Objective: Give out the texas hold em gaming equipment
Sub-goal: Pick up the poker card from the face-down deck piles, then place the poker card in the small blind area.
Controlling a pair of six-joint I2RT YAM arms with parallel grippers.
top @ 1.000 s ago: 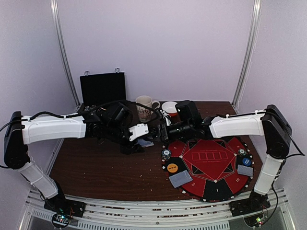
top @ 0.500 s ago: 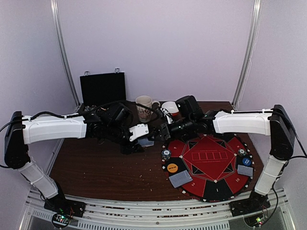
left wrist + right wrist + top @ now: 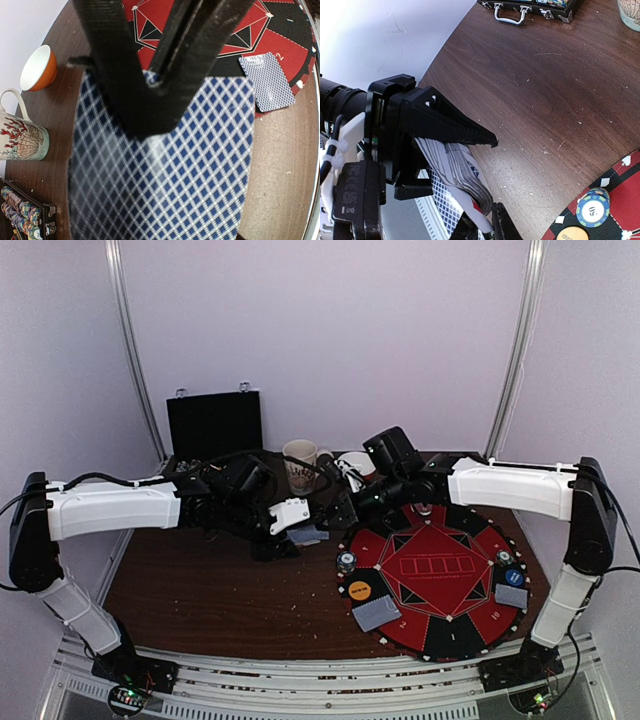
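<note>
Over table [image 3: 200,590], left end effector [image 3: 152,107] clamps diamond-backed deck [image 3: 190,175]; right end effector [image 3: 484,225] pinches card [image 3: 475,207].

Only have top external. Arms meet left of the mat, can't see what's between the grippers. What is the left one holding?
Observer: Left gripper is clamped on a deck of blue-diamond-backed cards.
Operator: Right gripper on it?
Observer: Right wrist view: right gripper has its fingertips either side of the deck's lower edge; whether it pinches, I can't tell.
Operator: Any chips in the case?
Observer: Yes, left wrist view shows chips racked in the open case.
</note>
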